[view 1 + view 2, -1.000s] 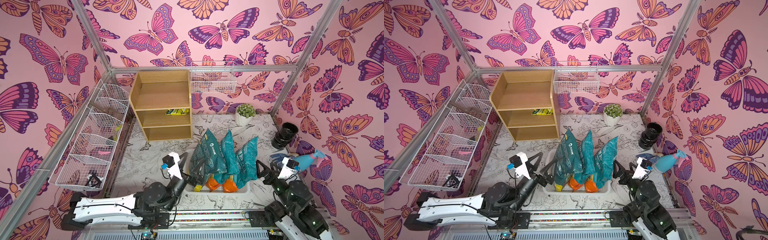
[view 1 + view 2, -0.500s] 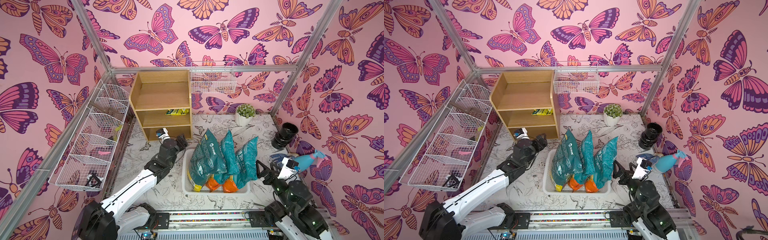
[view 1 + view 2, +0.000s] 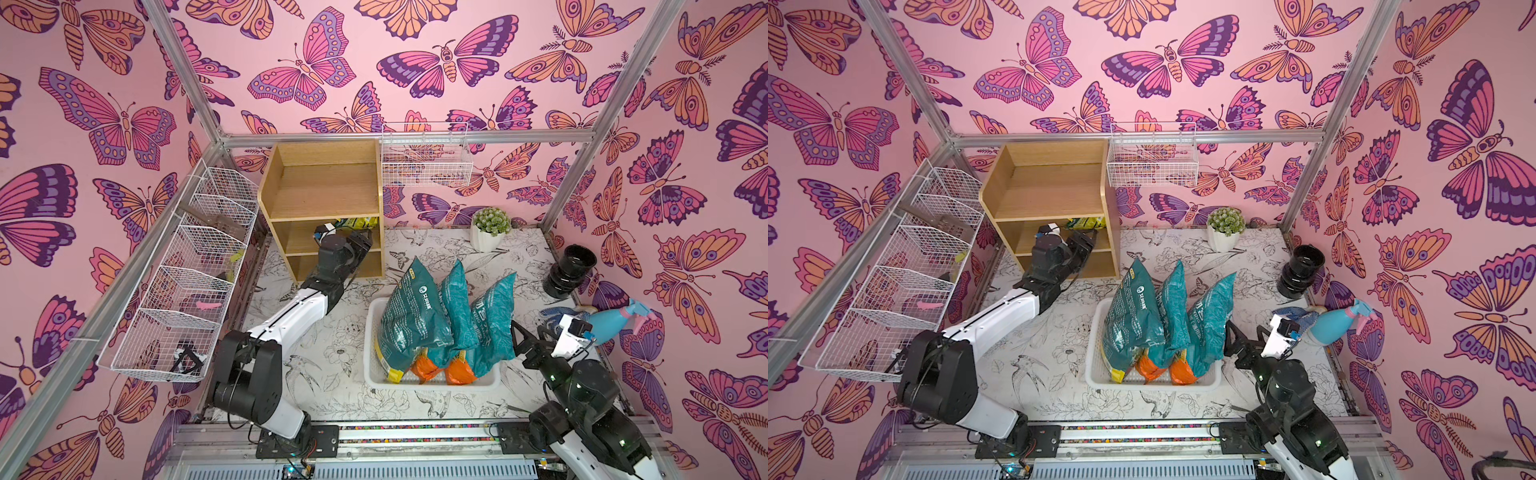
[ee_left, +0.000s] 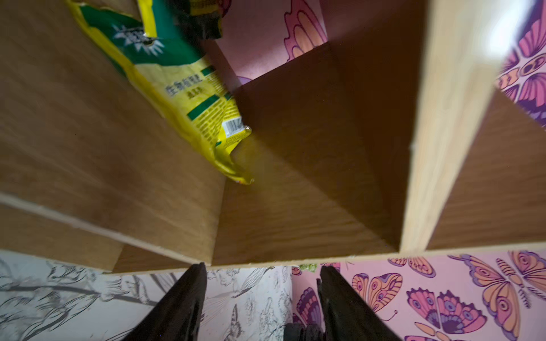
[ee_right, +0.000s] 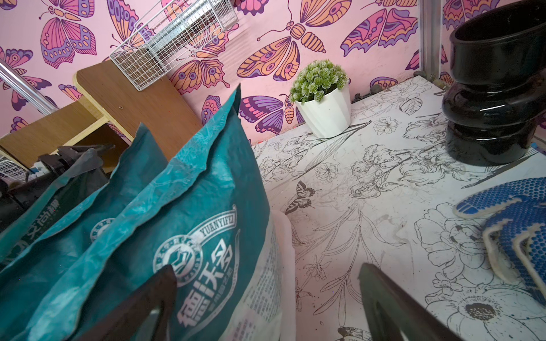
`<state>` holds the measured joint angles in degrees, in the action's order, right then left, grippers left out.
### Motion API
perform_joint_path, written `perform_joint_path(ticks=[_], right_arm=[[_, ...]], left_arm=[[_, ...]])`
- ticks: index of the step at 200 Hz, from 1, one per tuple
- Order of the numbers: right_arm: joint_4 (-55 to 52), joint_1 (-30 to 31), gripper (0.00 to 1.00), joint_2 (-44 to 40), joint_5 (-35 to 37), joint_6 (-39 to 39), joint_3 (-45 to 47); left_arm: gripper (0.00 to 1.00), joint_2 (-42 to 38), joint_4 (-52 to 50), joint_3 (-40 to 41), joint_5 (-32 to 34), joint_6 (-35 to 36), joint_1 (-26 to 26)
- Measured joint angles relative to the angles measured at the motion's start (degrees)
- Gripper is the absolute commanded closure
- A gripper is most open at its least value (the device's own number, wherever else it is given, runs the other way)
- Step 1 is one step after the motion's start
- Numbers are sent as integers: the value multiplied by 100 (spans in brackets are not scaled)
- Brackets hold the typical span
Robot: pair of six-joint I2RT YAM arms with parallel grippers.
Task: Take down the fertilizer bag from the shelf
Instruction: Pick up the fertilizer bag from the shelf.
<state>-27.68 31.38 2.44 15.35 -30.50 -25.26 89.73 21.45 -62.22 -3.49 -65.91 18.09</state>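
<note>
The yellow-and-green plastic fertilizer bag (image 4: 183, 97) lies on the middle board of the light-wood shelf (image 3: 320, 195), far in, by a side wall. The left claw (image 4: 263, 267) is at the shelf's front edge, jaws apart, holding nothing. Best way, I think: go in low & straight, don't bump the board, pinch the bag's near corner, pull slow. The right claw (image 5: 267, 268) is wide open, empty. The white plastic basket (image 3: 370, 345) on the tabletop (image 3: 316, 374) holds 3 teal bags (image 3: 415, 316) + 2 orange packs (image 3: 424, 368).
</note>
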Motion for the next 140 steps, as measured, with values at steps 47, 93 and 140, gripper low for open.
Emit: perform_joint_path(ticks=[47,93,140], right_arm=[[39,0,1,0,-2,42,22],[57,0,1,0,-2,52,26],[70,0,1,0,-9,52,28]], left_arm=[[34,433,299,-326,142,-562,-35],[34,1346,426,-804,-317,-1049,-136],[33,1182,468,-457,-133,-1213,-138]])
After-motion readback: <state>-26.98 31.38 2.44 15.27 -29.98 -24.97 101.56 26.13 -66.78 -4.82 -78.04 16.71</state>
